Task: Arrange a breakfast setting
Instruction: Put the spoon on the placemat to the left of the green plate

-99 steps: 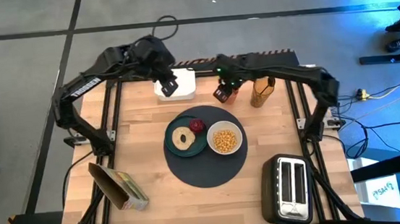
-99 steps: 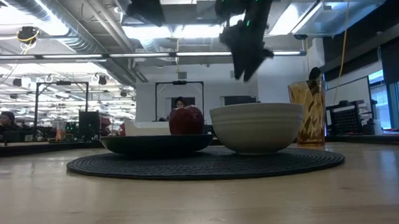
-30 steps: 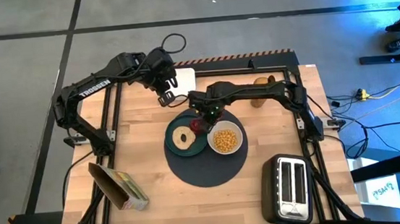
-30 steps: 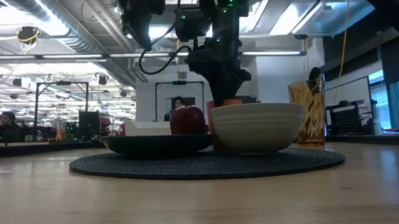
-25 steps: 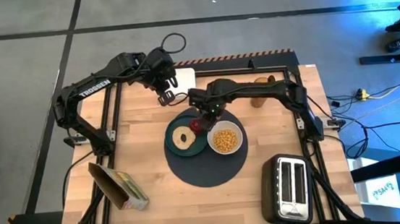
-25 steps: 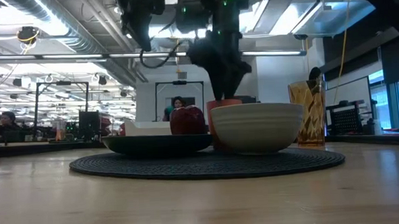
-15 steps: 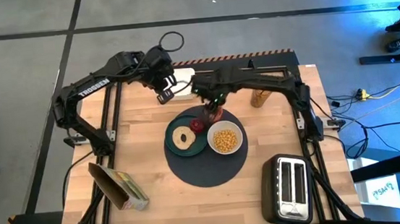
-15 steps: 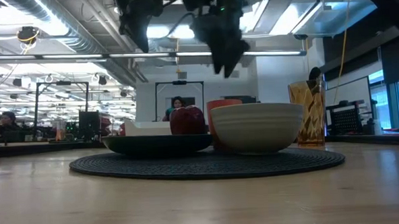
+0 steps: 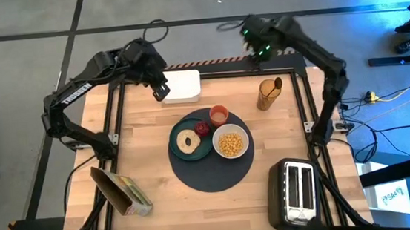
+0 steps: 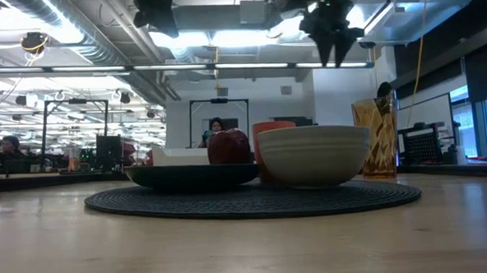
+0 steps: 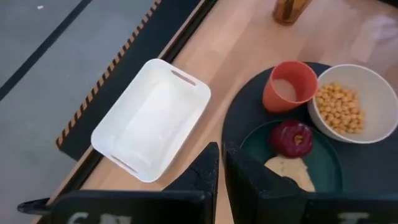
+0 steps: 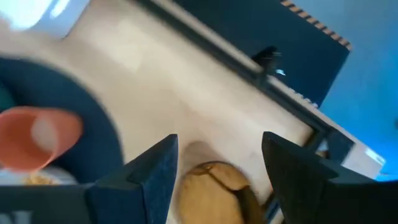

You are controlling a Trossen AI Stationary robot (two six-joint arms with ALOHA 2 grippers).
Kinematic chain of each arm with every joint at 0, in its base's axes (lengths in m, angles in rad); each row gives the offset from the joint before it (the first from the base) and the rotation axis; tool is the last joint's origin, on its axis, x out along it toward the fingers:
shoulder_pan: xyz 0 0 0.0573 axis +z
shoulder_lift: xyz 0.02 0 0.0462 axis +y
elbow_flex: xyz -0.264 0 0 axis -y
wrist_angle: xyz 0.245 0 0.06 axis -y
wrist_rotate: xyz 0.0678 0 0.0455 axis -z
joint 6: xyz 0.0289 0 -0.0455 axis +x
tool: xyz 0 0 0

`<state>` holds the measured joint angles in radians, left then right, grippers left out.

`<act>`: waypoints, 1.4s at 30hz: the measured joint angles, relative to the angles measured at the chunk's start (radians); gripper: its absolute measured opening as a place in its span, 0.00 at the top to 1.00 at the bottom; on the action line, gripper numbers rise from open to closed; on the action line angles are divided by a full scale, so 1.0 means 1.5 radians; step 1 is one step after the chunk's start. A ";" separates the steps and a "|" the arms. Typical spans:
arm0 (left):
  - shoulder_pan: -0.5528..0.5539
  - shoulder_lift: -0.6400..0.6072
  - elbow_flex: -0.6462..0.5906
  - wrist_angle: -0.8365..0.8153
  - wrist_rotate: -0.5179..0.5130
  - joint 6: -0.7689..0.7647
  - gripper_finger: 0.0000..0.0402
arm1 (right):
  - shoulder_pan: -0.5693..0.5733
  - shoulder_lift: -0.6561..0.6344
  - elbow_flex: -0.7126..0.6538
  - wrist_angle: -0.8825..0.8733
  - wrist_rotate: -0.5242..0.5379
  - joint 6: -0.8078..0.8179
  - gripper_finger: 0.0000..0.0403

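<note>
A large dark round mat lies mid-way on the pale wooden table. On it sit a teal plate with a bagel and red fruit, a white bowl of yellow cereal, and a small orange cup at the mat's far edge. Beyond the mat stands a white rectangular tray; the left gripper, fingers pressed together and empty, hovers beside it. The right gripper, fingers spread and empty, hangs above the table's far rim. Behind the mat, the low view shows an open workshop with ceiling strip lights.
</note>
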<state>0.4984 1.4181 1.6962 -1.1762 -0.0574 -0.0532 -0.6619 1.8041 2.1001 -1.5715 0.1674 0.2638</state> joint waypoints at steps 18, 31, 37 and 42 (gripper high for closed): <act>-0.061 0.000 -0.172 0.233 0.077 -0.032 0.95 | -0.092 -0.231 -0.413 0.041 -0.055 0.019 0.57; -0.063 0.000 -0.183 0.327 0.080 0.062 0.95 | -0.091 -0.245 -0.504 0.163 -0.044 0.024 0.70; -0.066 0.000 -0.183 0.321 0.080 -0.007 0.95 | -0.091 -0.251 -0.504 0.149 -0.040 0.026 0.97; -0.066 0.000 -0.183 0.321 0.080 -0.012 0.95 | -0.091 -0.271 -0.481 0.121 -0.048 0.026 0.97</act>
<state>0.3988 1.4185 1.4220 -0.6947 0.0620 -0.0718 -0.7982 1.3970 1.3783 -1.3902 0.0956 0.3025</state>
